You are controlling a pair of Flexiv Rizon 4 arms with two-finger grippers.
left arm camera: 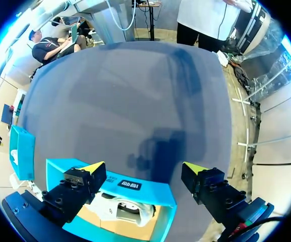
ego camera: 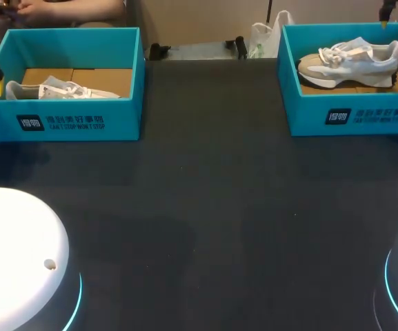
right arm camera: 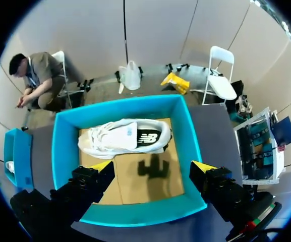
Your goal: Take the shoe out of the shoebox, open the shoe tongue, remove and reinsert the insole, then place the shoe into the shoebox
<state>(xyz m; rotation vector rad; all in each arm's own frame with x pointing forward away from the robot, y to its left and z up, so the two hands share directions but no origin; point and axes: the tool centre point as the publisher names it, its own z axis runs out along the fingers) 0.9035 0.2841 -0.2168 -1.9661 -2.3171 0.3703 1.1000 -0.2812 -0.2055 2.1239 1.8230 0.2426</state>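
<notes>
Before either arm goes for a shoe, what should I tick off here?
1. Right pincer open: ok.
2. Left pincer open: ok.
3. Right shoe inside right box, nothing on top: ok.
4. Right pincer centred over that shoe: not ok, the shoe lies ahead of it.
5. Left shoe inside left box: ok.
6. Insoles seated: cannot tell.
</notes>
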